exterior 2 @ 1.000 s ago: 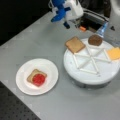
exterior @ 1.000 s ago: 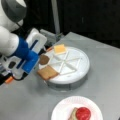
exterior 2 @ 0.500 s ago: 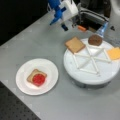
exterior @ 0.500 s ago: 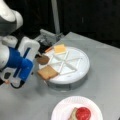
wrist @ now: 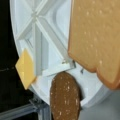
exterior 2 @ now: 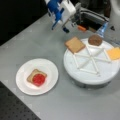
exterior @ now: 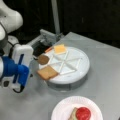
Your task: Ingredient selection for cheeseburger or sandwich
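White and round, the divided tray (exterior: 82,65) (exterior 2: 105,75) (wrist: 45,42) sits on the grey table (exterior: 107,55) (exterior 2: 32,42) and carries three ingredients. Its toast (exterior: 47,72) (exterior 2: 75,44) (wrist: 96,37) overhangs the rim on the side nearest the arm. Just beside the toast lies the patty (exterior: 43,59) (exterior 2: 95,40) (wrist: 65,96), in the next compartment. Further round the rim, the cheese (exterior: 60,48) (exterior 2: 114,53) (wrist: 25,68) juts over the edge.

On the plate (exterior: 62,110) (exterior 2: 48,72), well apart from the tray, the sandwich so far is a second toast (exterior: 73,114) (exterior 2: 32,75) with the tomato (exterior: 83,113) (exterior 2: 38,79) on top. This plate lies at the bottom in a front view (exterior: 62,110) and to the left in a front view (exterior 2: 48,72).

The gripper (exterior: 33,60) (exterior 2: 72,22) hangs beyond the tray's edge, near the toast and patty, at the left in a front view (exterior: 33,60) and at the top in a front view (exterior 2: 72,22). Its fingers are spread wide; nothing shows between them. From the wrist view the fingers are out of sight, and the toast fills the upper right, with patty below and cheese at left.
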Controlling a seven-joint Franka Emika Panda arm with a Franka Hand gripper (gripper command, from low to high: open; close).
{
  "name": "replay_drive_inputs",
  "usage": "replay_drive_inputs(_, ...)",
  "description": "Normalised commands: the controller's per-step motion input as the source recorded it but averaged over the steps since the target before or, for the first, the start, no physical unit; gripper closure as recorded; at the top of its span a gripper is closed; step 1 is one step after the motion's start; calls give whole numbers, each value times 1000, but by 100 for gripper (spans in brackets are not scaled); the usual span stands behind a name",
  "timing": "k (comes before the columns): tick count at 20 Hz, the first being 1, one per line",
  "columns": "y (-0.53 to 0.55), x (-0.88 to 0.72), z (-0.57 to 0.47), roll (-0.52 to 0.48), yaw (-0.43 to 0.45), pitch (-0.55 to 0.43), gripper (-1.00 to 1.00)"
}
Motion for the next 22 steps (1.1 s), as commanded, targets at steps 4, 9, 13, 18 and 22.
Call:
replay_drive_inputs(4, -334, 304, -168, 488, 265, -35, -100)
replay_drive_inputs(9, -429, 341, -245, 429, 218, -51, -100)
replay_drive_inputs(13, -449, 331, -221, 400, 205, -55, -100)
replay_drive_inputs(18, -394, 292, -199, 417, 209, -84, -100)
replay_drive_inputs(22, -303, 268, -207, 414, 162, -99, -100)
